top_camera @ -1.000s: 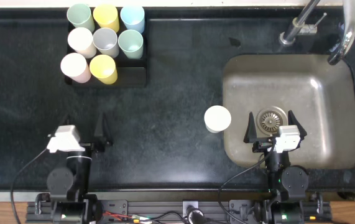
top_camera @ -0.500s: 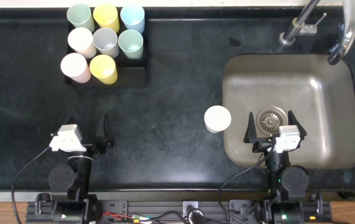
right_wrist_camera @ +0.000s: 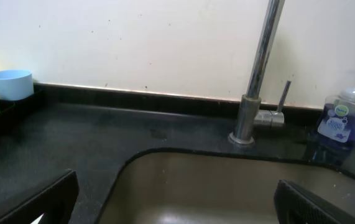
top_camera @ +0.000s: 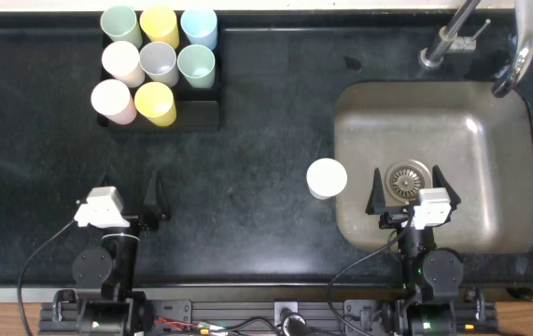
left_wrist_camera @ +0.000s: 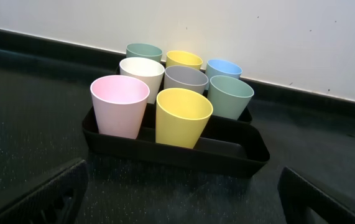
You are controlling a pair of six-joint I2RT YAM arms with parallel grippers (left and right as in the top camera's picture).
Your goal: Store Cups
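Left fingers are spread with nothing between them, raised well above the countertop by the table's front edge. They face the black tray in the back left corner, where you see eight cups standing upright. Right fingers are likewise spread and hold nothing, at the front side of the sink, facing the faucet. One white cup stands alone on the table, just beside the sink's left rim.

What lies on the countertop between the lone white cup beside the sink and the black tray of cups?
Nothing: in the top view, the stretch of black countertop between the white cup and the tray is bare.
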